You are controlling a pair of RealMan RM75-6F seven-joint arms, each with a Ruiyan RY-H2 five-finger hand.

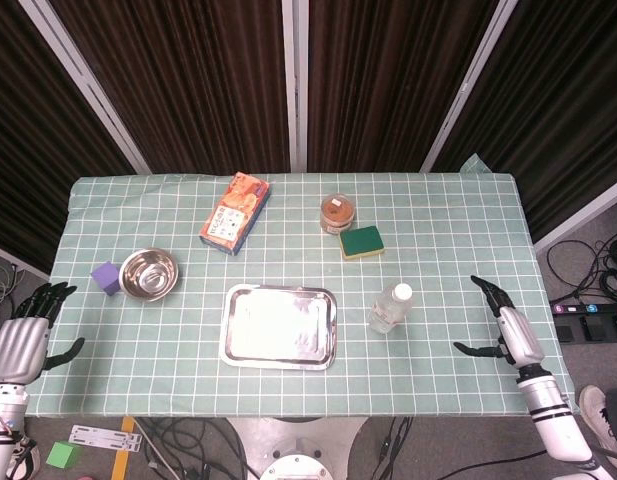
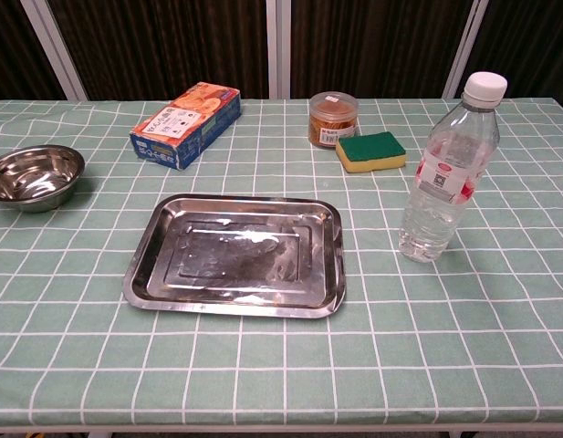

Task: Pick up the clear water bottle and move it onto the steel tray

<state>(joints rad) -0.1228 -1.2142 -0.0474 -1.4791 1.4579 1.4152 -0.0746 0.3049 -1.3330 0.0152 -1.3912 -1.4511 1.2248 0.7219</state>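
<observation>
Clear water bottle [image 1: 390, 307] is standing upright just right of the steel tray [image 1: 279, 326], not on it. Right hand [image 1: 508, 330] sits right of the bottle, fingers spread, holding nothing. Left hand [image 1: 21, 340] sits far left of the tray, also empty, fingers apart.

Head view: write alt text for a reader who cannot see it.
A clear water bottle stands upright on a green checked table, just right of an empty steel tray. The right hand is open beside the bottle, not touching it; the left hand is open at the table's left edge.
</observation>
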